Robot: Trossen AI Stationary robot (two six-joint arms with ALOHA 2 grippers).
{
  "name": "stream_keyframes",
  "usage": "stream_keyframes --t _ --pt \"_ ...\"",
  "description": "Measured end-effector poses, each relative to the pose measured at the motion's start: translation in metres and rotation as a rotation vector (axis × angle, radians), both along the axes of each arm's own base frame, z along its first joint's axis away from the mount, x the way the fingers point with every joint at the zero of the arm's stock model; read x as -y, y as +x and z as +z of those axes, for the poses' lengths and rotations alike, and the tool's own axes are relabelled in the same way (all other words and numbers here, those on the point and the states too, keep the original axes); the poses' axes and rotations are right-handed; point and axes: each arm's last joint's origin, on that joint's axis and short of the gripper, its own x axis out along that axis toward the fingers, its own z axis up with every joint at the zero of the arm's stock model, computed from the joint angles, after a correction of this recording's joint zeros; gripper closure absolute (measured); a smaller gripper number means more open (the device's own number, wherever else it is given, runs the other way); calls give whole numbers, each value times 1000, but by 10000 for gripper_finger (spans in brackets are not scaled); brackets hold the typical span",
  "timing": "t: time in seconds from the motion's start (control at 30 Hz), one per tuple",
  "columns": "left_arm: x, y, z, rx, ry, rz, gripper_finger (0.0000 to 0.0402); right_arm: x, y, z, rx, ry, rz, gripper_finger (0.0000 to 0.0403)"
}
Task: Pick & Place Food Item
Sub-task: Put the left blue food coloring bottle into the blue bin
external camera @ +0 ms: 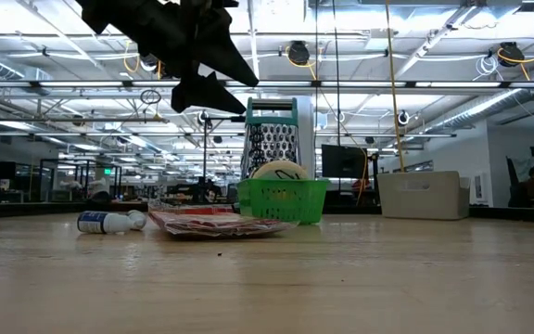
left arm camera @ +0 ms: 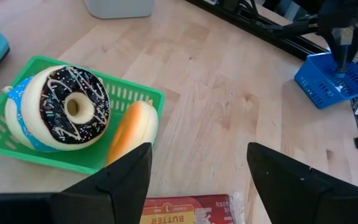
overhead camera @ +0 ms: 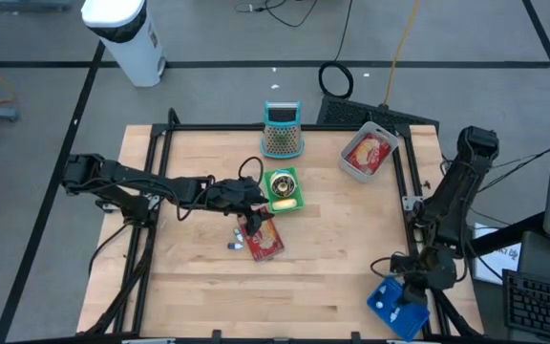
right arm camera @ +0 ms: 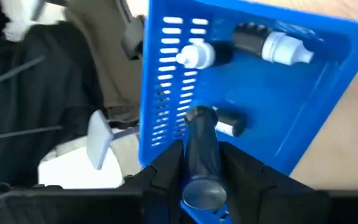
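Wooden tabletop [overhead camera: 332, 258] framed by dark rails fills the high view, with a workshop ceiling of strip lights beyond it in the low view. Near the middle sits a green basket [overhead camera: 284, 189] holding a chocolate-iced doughnut [left arm camera: 67, 107] and an orange-yellow bread roll [left arm camera: 131, 129] lying against the basket's open edge. Just beside it on the wood lie a red butter packet [overhead camera: 263, 240] and a small white bottle [external camera: 108, 222]; a teal grater [overhead camera: 281, 130] stands behind the basket, and a grey tray [overhead camera: 368, 153] with a red package sits farther toward the right. The left gripper [left arm camera: 196, 174] hangs above the table just short of the basket, fingers spread wide and holding nothing, the red butter packet showing between them in its wrist view. The right gripper [right arm camera: 199, 163] is at the blue bin [overhead camera: 398, 306] on the table's right front corner, fingers close around a dark cylindrical item [right arm camera: 201, 149] over the bin. The left gripper stays still while the right one works with the dark item at the blue bin; to pick a food item from the basket: centre the open fingers over the roll, descend straight, and close across its narrow width, staying clear of the basket wall and the doughnut so neither gets dragged
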Motion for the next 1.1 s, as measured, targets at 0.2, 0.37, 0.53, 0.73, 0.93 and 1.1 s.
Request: stream_keyframes --t 0.2,0.37,0.53,0.73,0.93,1.1 --pt "0 0 0 0 8 -4 135 5 0 10 86 35 -38 303" --pt "0 0 0 -1 8 -4 135 5 1 10 159 1 -21 303" --pt "0 0 0 -2 8 -4 135 5 3 11 218 -20 -19 302" --pt "0 0 0 -3 7 -4 135 6 4 11 286 -57 -36 288" --pt "0 0 0 -3 7 -4 135 6 4 11 292 -60 -37 243" --pt "0 0 0 -3 7 -4 135 6 4 11 292 -59 -37 210"
